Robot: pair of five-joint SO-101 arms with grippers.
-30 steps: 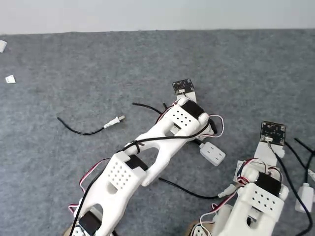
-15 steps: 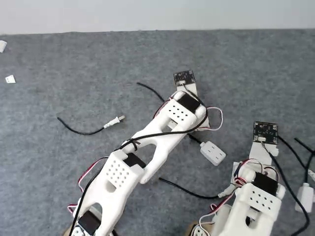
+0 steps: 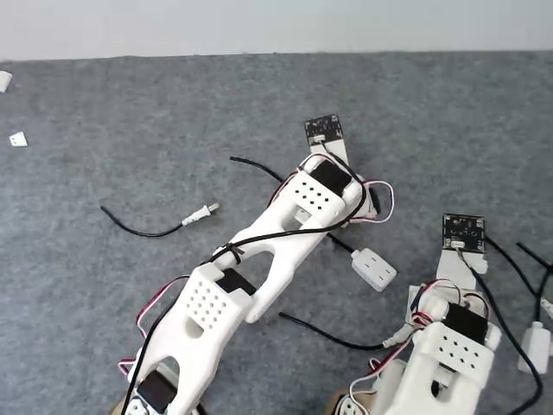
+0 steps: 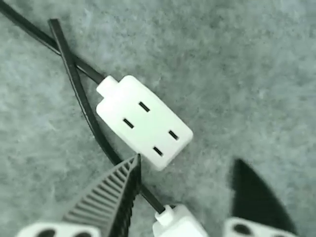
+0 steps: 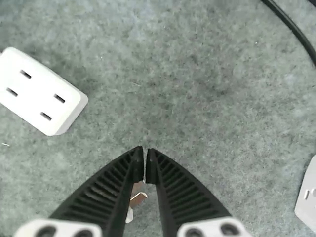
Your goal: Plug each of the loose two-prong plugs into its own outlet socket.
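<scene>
Both your left jaws are gaping wide, the outlet socket point(image 4: 143, 121) lying just past their tips, your right arm point(image 3: 449, 346) sitting nearer it than before.

Legible text, labels, brands, numbers, signs: none.
</scene>
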